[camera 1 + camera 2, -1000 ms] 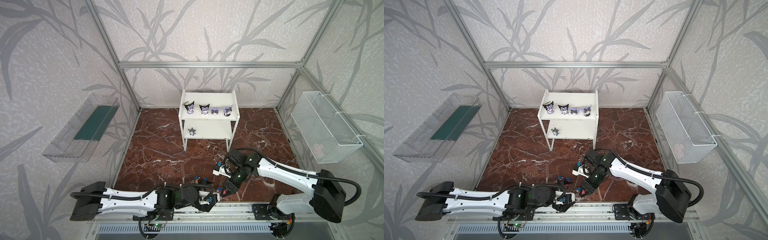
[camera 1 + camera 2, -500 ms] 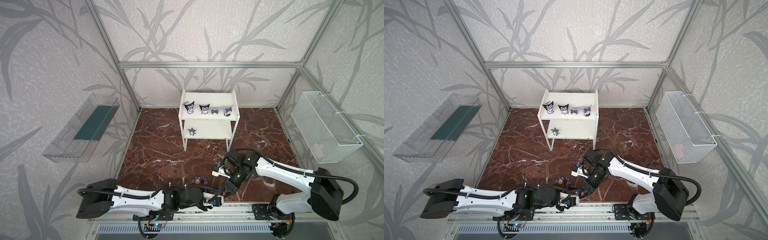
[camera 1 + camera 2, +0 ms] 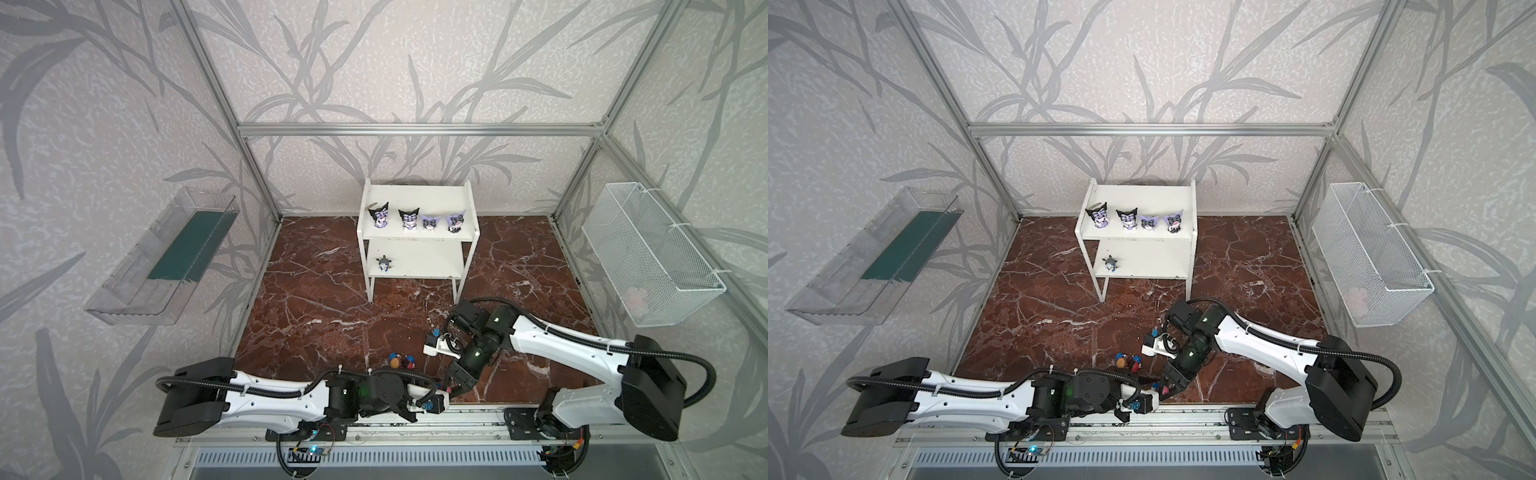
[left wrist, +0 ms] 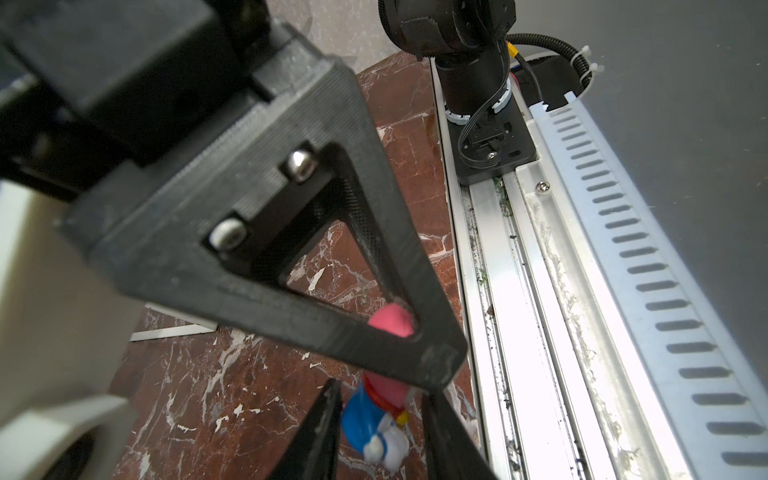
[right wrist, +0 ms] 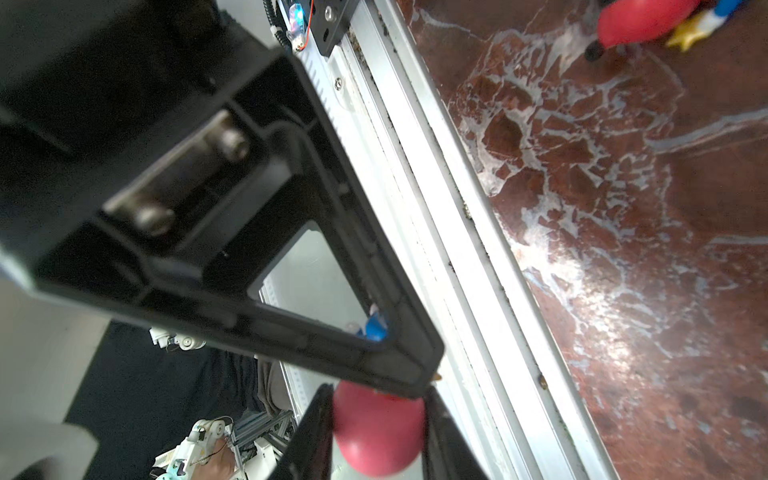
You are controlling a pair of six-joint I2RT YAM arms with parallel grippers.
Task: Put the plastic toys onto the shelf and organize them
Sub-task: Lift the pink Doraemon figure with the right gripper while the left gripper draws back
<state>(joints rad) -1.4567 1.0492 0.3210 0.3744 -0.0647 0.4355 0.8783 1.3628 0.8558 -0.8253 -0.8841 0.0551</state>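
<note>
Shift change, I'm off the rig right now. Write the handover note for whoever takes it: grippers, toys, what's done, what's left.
Grippers: right gripper shut on the pink-headed toy, by its head; left gripper has its jaws either side of that toy's blue body, grip unclear.
Done: four pointed-eared toys in a row on the shelf top tier; grey toy on its lower tier.
Left: the held toy, then the orange-headed toy and red-headed toy, side by side on the floor near the grippers.
</note>
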